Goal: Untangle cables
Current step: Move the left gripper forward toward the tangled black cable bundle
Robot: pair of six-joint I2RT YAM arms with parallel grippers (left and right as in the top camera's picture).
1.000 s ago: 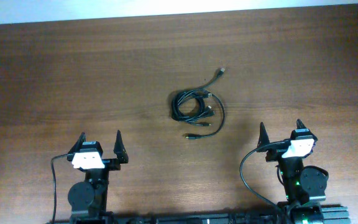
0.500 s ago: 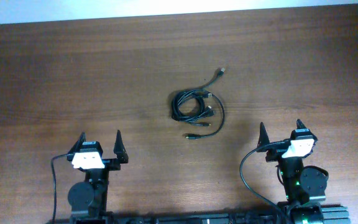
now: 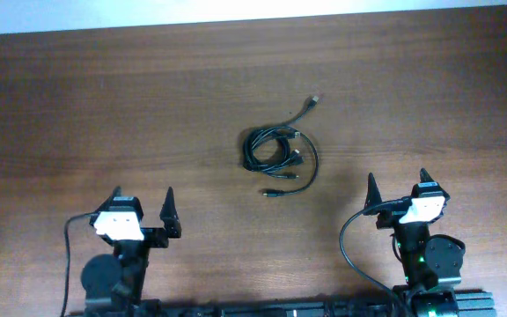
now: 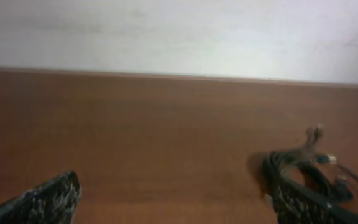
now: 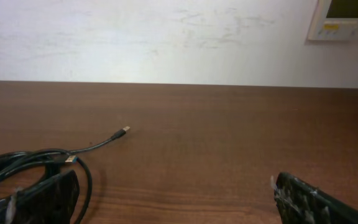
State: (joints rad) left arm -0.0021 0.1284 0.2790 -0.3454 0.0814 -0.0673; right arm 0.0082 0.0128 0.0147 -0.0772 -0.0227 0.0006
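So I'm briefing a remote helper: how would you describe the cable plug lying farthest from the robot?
On the wooden table, a coil of black cables lies ahead of the left gripper and right gripper, between them. One strand leaves its far right side; its small metallic plug lies clear of the coil. The other loose end lies on the near side.

Brown wood-grain table (image 3: pixel 77 106) with a smooth satin sheen, thin cables (image 3: pixel 275 150) in smooth black plastic, slightly glossy, with a small metallic plug (image 3: pixel 314 99) at their 1 o'clock, rough, speckled matt-black fingers (image 5: pixel 309 202) on the right gripper (image 5: pixel 174 186)
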